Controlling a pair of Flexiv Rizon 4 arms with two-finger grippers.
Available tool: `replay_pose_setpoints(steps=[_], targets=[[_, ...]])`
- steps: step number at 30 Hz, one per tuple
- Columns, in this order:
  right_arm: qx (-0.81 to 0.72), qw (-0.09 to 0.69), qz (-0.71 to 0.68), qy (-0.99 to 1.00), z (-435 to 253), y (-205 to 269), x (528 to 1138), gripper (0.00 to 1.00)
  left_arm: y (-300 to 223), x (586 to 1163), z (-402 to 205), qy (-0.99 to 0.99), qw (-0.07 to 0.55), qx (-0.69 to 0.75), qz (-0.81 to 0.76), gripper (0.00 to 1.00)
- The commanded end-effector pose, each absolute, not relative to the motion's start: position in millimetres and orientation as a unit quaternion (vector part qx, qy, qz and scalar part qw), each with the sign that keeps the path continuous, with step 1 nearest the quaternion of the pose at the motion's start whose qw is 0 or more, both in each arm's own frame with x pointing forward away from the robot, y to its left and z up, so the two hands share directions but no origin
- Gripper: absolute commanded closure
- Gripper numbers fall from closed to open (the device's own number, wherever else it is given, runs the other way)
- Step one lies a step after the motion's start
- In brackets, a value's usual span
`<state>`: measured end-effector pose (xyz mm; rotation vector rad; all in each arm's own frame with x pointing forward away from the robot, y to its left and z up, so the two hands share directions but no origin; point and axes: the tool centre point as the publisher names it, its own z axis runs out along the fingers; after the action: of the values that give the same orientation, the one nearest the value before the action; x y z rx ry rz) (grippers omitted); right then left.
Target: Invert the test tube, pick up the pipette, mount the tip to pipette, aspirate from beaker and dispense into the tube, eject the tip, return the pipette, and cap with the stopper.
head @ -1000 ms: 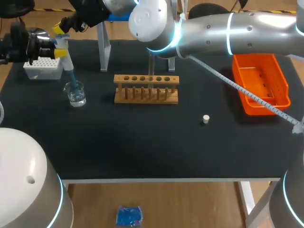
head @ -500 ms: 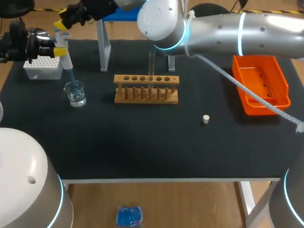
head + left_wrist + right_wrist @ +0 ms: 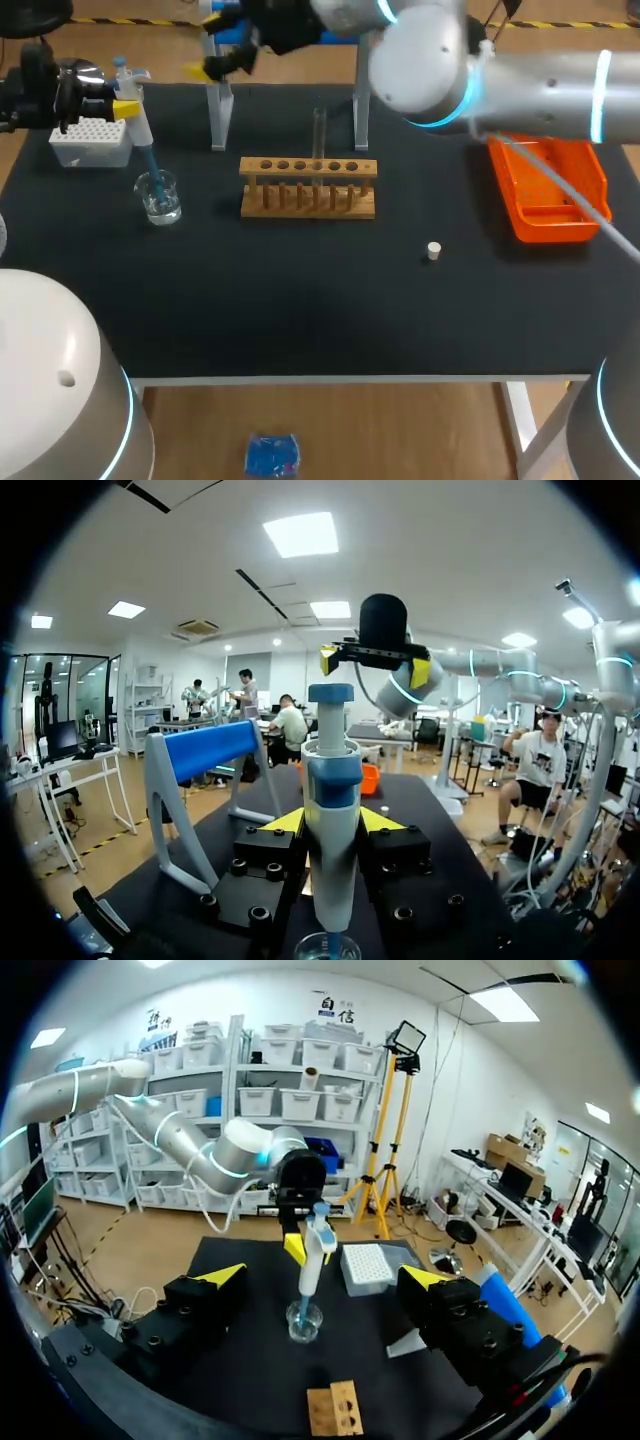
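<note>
Clamping the pipette [image 3: 140,125], left gripper [image 3: 122,104] holds it in the beaker [image 3: 160,197] near the table's [image 3: 300,300] back-left corner; right gripper [image 3: 375,666] spread wide, released.

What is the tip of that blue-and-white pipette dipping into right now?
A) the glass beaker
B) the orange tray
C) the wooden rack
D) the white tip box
A: the left pincer holds the pipette upright, its tip down inside the beaker.
</note>
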<state>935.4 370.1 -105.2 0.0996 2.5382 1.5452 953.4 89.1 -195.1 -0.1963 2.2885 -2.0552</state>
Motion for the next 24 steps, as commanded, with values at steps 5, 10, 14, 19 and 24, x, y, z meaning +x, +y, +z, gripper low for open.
replay_pose_setpoints(steps=[5,10,14,19,24], targets=[[0.042,0.110,0.518,0.847,-83,245,910,0.00,89,953,-194,0.742,0.029,-0.064,-0.666,1.00],[0.047,0.123,0.510,0.850,-89,199,911,0.00,89,953,-194,0.742,0.029,-0.064,-0.666,1.00],[0.059,0.128,0.513,0.847,-98,162,913,0.00,89,953,-194,0.742,0.029,-0.064,-0.666,1.00],[0.068,0.133,0.526,0.837,-116,125,919,0.00,89,953,-194,0.742,0.029,-0.064,-0.666,1.00],[0.062,0.121,0.549,0.825,-136,102,921,0.00,89,953,-194,0.742,0.029,-0.064,-0.666,1.00]])
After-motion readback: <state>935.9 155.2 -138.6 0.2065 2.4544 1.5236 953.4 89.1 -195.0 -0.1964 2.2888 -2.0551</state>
